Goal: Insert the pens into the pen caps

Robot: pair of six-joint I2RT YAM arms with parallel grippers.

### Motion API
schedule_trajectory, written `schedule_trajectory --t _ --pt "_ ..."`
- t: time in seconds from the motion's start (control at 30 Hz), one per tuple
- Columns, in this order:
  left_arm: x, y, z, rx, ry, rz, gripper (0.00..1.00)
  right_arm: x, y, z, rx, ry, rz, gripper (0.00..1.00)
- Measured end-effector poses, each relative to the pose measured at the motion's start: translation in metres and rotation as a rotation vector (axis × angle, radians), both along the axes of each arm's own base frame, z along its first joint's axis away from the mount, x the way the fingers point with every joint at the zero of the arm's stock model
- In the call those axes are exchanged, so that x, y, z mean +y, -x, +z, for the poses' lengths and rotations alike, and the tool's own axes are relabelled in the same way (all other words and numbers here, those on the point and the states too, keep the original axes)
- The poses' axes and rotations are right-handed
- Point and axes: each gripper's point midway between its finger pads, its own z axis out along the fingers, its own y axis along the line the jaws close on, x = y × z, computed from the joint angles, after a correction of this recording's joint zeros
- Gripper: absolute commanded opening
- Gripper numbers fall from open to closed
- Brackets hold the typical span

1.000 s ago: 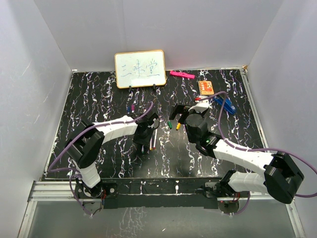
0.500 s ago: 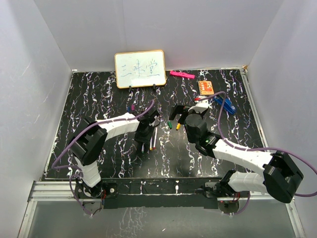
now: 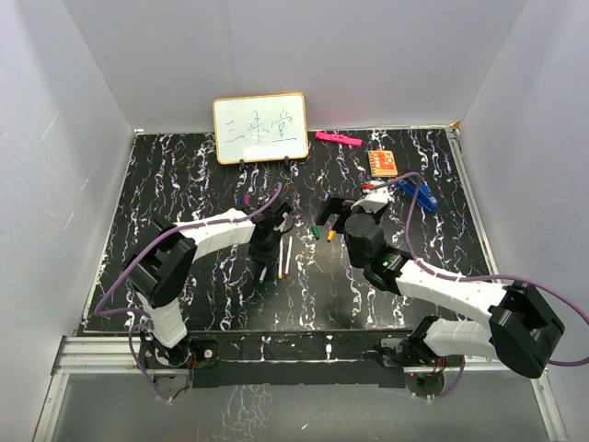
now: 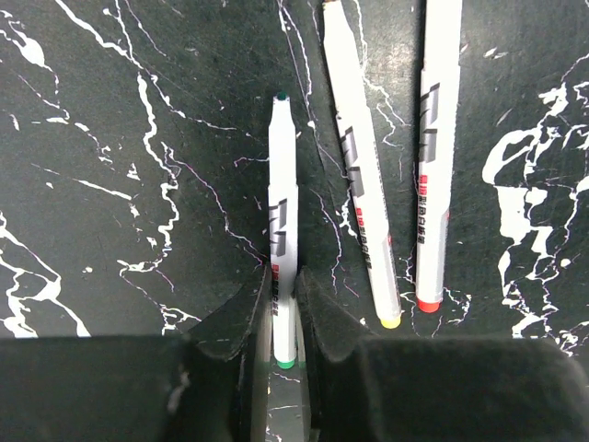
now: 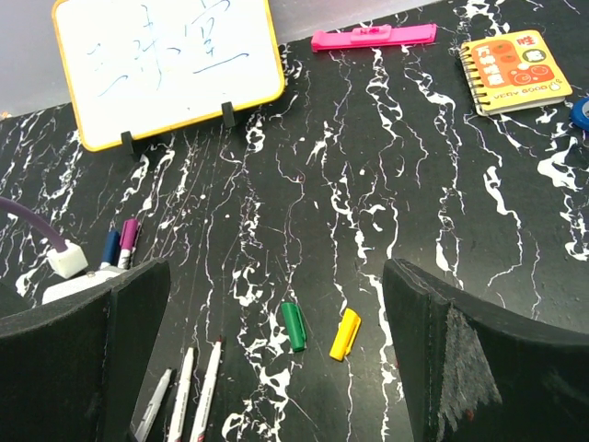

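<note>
The black marbled tabletop (image 3: 184, 184) carries everything you need around its middle, well short of the whiteboard (image 3: 260, 128) at the far edge. Your left gripper (image 4: 283, 287) is down on the table just left of the middle. Its fingers (image 4: 324, 318) are drawn narrow on the green pen (image 4: 283, 203). Both pads sit against the barrel at its back end, by the green plug, and the writing tip points away from the wrist. Your right gripper (image 5: 273, 276) hangs over the middle with its fingers spread wide and nothing between them.

Treat the pen as light, stiff and smooth: a round plastic barrel that may roll or swivel in a two-point pinch. Held this far back, the long front part is likely to swing when you lift. A hold nearer mid-barrel would steady the tip for the cap.

The yellow pen (image 4: 363, 184) and red pen (image 4: 433, 157) lie just beside it toward the right edge. They are clear of the fingers but close enough to get nudged.

The green cap (image 5: 294, 326) and yellow cap (image 5: 346, 333) lie side by side on the table, not touching. In the wrist view they sit within the right fingers' spread, against neither pad. They look tiny, light and prone to skid. Pinch one across its closed end so the mouth stays free.
</note>
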Motion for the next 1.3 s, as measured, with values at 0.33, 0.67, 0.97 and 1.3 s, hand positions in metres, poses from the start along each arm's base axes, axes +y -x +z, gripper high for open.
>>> schedule_trajectory --t 0.33,0.67,0.97,1.3 --pt "0.002 0.002 -0.005 0.019 -0.011 0.003 0.0 -0.01 0.002 0.005 -0.014 -0.009 -0.038 0.98" --pt "0.002 0.001 -0.002 -0.004 0.007 0.002 0.0 -0.02 0.003 -0.023 0.067 0.078 -0.094 0.98" --pt "0.012 -0.008 0.01 -0.089 0.007 0.013 0.0 -0.013 -0.008 -0.045 0.162 0.179 -0.084 0.97" --pt "0.013 -0.026 0.097 -0.356 0.17 0.021 0.0 0.025 -0.029 -0.079 0.314 0.331 0.037 0.87"
